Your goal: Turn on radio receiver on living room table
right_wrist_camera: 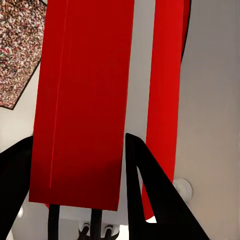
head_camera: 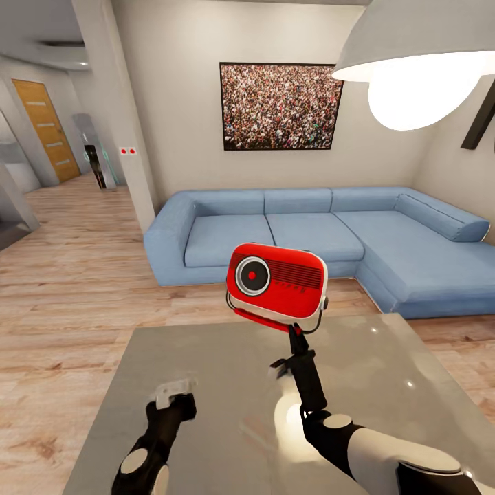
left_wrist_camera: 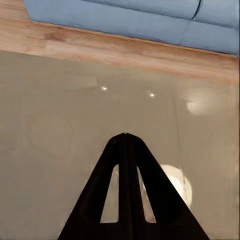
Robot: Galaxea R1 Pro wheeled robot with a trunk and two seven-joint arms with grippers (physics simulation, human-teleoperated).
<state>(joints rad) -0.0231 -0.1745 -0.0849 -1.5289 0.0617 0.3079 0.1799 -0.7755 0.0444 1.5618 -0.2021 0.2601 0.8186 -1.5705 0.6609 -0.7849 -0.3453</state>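
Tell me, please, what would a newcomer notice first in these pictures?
First the red radio receiver, held up above the grey table by the right gripper, which grips it from below. Behind it stands the blue sofa, with a framed crowd photo on the wall and a big glowing pendant lamp at upper right.

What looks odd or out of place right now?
The radio is off the table, held in the air by the right gripper and tilted. The left gripper hovers shut over the tabletop.

Red radio receiver [head_camera: 277,283] with round speaker dial, upside down, aloft above the glossy grey table [head_camera: 206,385].
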